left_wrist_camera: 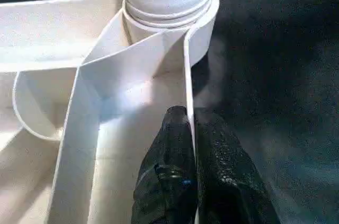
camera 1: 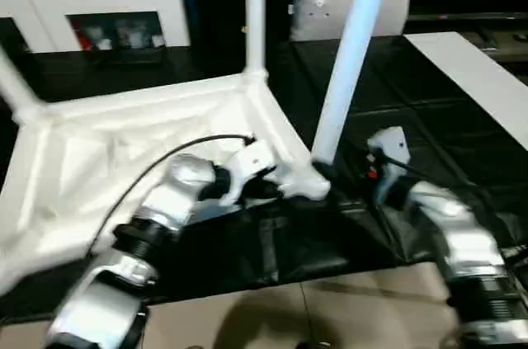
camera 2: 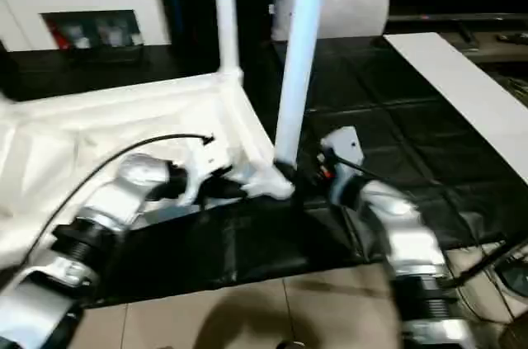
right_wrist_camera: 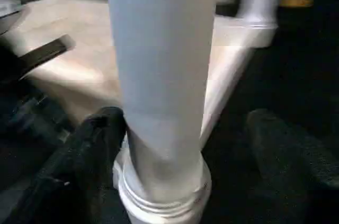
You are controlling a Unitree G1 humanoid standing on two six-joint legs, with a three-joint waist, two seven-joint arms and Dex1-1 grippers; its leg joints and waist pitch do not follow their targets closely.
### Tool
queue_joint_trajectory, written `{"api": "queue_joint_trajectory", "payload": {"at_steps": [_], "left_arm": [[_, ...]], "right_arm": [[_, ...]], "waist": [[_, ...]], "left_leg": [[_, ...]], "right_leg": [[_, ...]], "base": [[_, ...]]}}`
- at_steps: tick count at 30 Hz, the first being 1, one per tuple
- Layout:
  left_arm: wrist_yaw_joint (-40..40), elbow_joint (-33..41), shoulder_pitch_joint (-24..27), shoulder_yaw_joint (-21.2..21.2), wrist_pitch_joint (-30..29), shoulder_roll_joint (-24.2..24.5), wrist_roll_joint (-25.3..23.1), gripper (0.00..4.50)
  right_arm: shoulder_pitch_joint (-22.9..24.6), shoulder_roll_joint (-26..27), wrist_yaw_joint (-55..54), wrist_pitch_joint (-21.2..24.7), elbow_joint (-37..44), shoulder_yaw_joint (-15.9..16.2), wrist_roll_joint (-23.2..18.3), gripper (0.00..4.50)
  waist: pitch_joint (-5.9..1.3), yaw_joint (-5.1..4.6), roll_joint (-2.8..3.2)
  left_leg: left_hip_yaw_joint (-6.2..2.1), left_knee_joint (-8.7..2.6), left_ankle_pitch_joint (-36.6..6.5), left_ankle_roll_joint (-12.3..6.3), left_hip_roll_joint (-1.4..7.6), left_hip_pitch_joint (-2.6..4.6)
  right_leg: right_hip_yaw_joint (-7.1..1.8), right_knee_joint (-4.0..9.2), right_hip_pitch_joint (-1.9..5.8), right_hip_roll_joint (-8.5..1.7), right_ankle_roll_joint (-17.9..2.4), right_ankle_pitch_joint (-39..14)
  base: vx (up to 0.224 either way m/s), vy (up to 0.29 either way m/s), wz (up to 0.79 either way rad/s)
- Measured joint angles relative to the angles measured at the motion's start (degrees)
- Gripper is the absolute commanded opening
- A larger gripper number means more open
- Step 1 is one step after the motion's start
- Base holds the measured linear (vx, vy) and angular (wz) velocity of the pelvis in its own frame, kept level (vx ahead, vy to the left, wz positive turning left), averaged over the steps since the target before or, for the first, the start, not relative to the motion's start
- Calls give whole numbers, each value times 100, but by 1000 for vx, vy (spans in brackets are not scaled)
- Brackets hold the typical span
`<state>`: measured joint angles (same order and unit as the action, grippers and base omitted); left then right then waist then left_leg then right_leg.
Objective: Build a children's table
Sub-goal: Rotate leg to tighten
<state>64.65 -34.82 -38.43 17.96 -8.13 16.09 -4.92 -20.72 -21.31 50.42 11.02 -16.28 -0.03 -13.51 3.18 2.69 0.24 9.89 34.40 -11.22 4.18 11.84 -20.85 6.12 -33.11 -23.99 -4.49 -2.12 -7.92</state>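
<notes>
We have the white plastic square table top point(camera 1: 140, 143) lying upside down on the black mat point(camera 1: 272, 250), with its ribbed side facing up. Three long white plastic legs stand up from its corners. One leg point(camera 1: 351, 60) is in the round corner socket point(camera 1: 304, 186) nearest to us, one leg point(camera 1: 255, 11) is at the far corner, and one more leg point(camera 1: 15, 85) leans up at the left corner. The fourth corner is cut off by the edge of the head views, so we cannot tell if it has a leg yet. Our left gripper point(left_wrist_camera: 192, 144) has its two black fingers pressed together on the thin side wall of the table top, just beside the near socket, so we are holding the top. Our right gripper point(right_wrist_camera: 196, 144) has its black fingers spread wide apart, one on each side of the near leg, low down by the socket. One finger point(right_wrist_camera: 90, 150) is just beside the leg and the other point(right_wrist_camera: 286, 144) is well apart from it, so it is not squeezing the leg. In the right wrist view the leg sits deep in its socket, down to its ringed collar. We think most of the job is done. What is left may be one last leg, and then turning the table the right way up.
</notes>
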Motion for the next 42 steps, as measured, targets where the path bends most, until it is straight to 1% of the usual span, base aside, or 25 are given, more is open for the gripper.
{"api": "queue_joint_trajectory", "payload": {"at_steps": [1,3,8,9,12,13,14,15,17,21,23,25,26,28,33,36,39,40,42], "left_arm": [[124,-54,1,14,118,69,9,0],[584,-150,-3,94,425,187,86,0],[1205,-274,-32,217,849,372,105,0],[1381,-284,-36,263,942,398,108,0],[1723,-313,-37,349,1127,477,149,0],[1812,-314,-37,382,1179,504,169,0],[1900,-314,-38,416,1229,528,184,0],[2012,-314,-42,459,1320,553,193,0],[2144,-314,-48,509,1430,570,194,0],[2335,-386,-79,564,1611,586,192,0],[2364,-418,-99,571,1636,582,191,0],[2383,-490,-147,595,1694,577,187,0],[2388,-509,-162,606,1709,577,187,0],[2406,-556,-191,618,1742,569,189,0],[2427,-605,-209,614,1768,561,208,0],[2416,-597,-203,549,1534,517,263,0],[2335,-577,-201,532,1370,499,281,0],[2186,-522,-189,522,1236,492,262,0],[1885,-487,-181,468,1031,476,212,0]], "right_arm": [[3,-79,235,-5,1,53,-38,400],[43,-391,947,-48,24,304,-65,400],[39,-692,1946,-139,-15,564,-161,400],[19,-752,2223,-119,-58,648,-184,384],[-97,-792,2636,-34,-207,795,-244,363],[-136,-801,2720,-10,-234,827,-260,363],[-160,-809,2792,9,-245,857,-273,353],[-193,-816,2941,35,-255,931,-291,334],[-206,-814,3152,116,-254,1018,-334,328],[-209,-817,3437,267,-253,1180,-424,291],[-209,-817,3522,285,-250,1194,-435,277],[-208,-817,3585,330,-248,1194,-440,251],[-208,-817,3614,348,-248,1194,-442,251],[-209,-819,3618,358,-247,1193,-442,231],[-200,-822,3612,387,-209,1188,-444,211],[-16,-811,3434,531,22,1074,-528,208],[102,-724,3224,622,109,972,-596,207],[192,-652,3007,693,228,903,-596,207],[294,-520,2597,755,285,774,-593,207]], "waist": [[0,24,0],[-1,94,1],[-1,223,1],[-1,250,1],[-1,273,1],[-1,279,1],[-1,285,-1],[-1,290,-1],[-1,302,-1],[-1,315,-1],[-1,316,-1],[-1,316,-2],[-1,316,-1],[-1,323,-2],[-1,337,-1],[-2,366,0],[-4,365,6],[-4,367,6],[-5,340,7]], "left_leg": [[-1,6,-1,0,1,-2],[0,8,-3,-3,-2,-1],[3,13,-9,9,0,12],[3,12,-14,16,1,21],[3,12,-15,20,2,32],[4,12,-15,20,2,33],[4,13,-14,20,2,34],[4,13,-15,20,2,39],[4,13,-15,20,2,43],[4,12,-15,21,2,47],[4,12,-15,21,2,50],[4,12,-15,21,2,55],[4,12,-15,21,2,56],[4,12,-15,21,2,57],[4,11,-15,21,2,59],[5,8,-15,22,2,66],[7,9,-14,23,2,74],[6,9,-14,23,2,77],[5,9,-12,27,1,84]], "right_leg": [[1,0,-1,0,-1,1],[1,0,3,-5,-1,1],[1,-4,13,-7,-2,3],[2,-4,20,-7,0,2],[3,-6,32,-7,1,1],[3,-6,32,-7,1,1],[3,-6,34,-7,2,0],[3,-5,38,-7,5,-1],[3,-5,44,-7,8,-3],[3,-5,47,-7,12,-6],[2,-5,49,-8,15,-7],[2,-5,53,-8,25,-14],[2,-5,54,-8,27,-14],[3,-5,55,-7,28,-15],[3,-5,56,-8,29,-16],[3,-5,60,-7,30,-17],[2,-5,64,-7,30,-16],[2,-5,69,-7,30,-16],[2,-4,74,-7,30,-16]], "base": [[0,0,0],[0,0,0],[0,0,0],[0,0,0],[0,0,0],[0,0,0],[0,0,0],[0,0,0],[0,0,0],[0,0,0],[0,0,0],[0,0,0],[0,0,0],[0,0,0],[0,0,0],[0,0,0],[0,0,0],[0,0,0],[0,0,0]]}}
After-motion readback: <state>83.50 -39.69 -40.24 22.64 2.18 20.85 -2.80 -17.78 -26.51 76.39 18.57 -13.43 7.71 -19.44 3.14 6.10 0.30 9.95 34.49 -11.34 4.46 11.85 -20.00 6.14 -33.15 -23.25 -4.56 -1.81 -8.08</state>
